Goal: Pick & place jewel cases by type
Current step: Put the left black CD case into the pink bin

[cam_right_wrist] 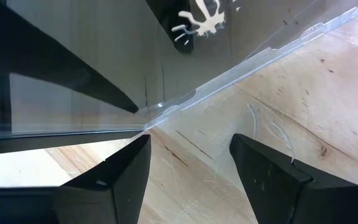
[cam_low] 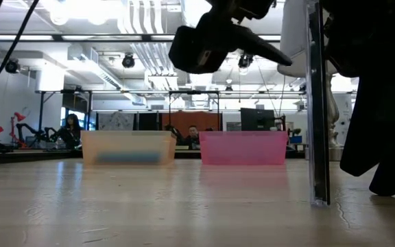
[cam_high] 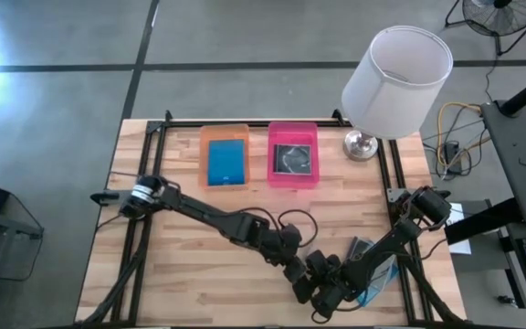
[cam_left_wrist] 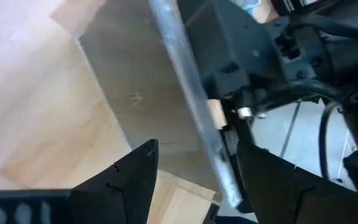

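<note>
Where both arms meet at the table's near edge, one clear jewel case (cam_low: 318, 110) stands upright on edge. Right gripper (cam_high: 336, 291): half open at that case. Left gripper (cam_high: 301, 274): fingers spread, just beside it. Orange tray (cam_high: 225, 155): blue case. Pink tray (cam_high: 293, 154): grey case.

upright clear case (cam_low: 317, 110) top cropped, pincers overlapping

Light wood plank tabletop (cam_high: 172, 265), black frame rails along edges. Orange tray (cam_high: 224, 156) and pink tray (cam_high: 293, 153) side by side near far edge, apart from each other. Lamp base (cam_high: 361, 144) at far right corner, white shade above. Clear jewel case (cam_low: 317, 103) stands upright on edge at near right. More cases (cam_high: 379, 270) lie flat at near right, partly hidden.
</note>
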`<move>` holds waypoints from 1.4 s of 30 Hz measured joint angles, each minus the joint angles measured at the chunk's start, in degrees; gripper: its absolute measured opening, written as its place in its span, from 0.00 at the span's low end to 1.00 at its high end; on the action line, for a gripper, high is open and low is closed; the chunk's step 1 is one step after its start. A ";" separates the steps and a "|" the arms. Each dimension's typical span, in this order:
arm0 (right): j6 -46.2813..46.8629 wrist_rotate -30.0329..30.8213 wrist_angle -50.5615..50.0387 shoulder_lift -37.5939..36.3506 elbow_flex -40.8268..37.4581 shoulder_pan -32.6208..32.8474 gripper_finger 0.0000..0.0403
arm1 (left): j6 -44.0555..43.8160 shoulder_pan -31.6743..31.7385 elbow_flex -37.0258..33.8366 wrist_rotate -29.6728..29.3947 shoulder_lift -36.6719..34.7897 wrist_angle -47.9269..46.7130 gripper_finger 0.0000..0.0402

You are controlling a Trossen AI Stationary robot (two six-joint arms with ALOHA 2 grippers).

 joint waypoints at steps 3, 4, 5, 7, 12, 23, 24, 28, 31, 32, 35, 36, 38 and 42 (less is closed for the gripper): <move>-0.06 -0.03 0.03 -0.01 -0.04 -0.01 0.56 | -0.01 -0.14 1.63 0.00 1.87 -1.04 0.50; -0.21 -0.03 0.08 -0.01 -0.04 -0.01 0.56 | 0.05 -0.12 2.40 0.00 2.67 -1.92 0.50; -0.38 -0.05 0.10 -0.01 0.00 -0.01 0.56 | 0.42 -0.10 3.22 -0.03 3.30 -3.12 0.50; -1.55 -0.20 -0.02 -0.01 0.24 -0.03 0.56 | 1.58 -0.04 4.97 -0.08 4.51 -6.36 0.50; -2.57 -0.39 -0.19 0.06 0.59 -0.10 0.56 | 3.92 0.51 7.40 -1.29 5.23 -11.54 0.50; -0.17 1.59 -0.12 0.10 0.52 1.32 0.56 | 8.43 1.39 6.58 1.32 5.32 -12.10 0.32; -0.02 1.74 -0.14 0.10 0.50 1.52 0.56 | 9.01 1.37 6.55 2.15 5.44 -12.04 0.28; 1.17 2.18 -0.26 0.09 0.49 2.39 0.56 | 10.26 1.41 6.55 4.40 6.05 -10.31 0.12; 3.28 2.90 -0.52 0.08 0.48 3.62 0.56 | 11.06 1.52 6.58 4.25 6.14 -10.24 0.03; 4.42 3.24 -0.67 0.08 0.48 4.19 0.56 | 11.38 1.56 6.59 3.73 5.83 -10.87 0.02; 9.64 5.08 -1.78 -0.01 0.48 6.36 0.56 | 11.98 2.09 6.59 2.30 4.64 -14.59 0.01; 11.78 5.76 -2.20 -0.03 0.47 7.18 0.56 | 12.04 2.32 6.59 1.96 4.18 -16.70 0.01; 16.25 7.41 -3.05 -0.05 0.44 8.84 0.56 | 12.44 2.53 6.55 -0.19 2.60 -21.10 0.01; 23.33 9.90 -5.17 -0.18 0.42 11.45 0.56 | 11.48 3.31 5.00 -2.34 -2.03 -20.93 0.01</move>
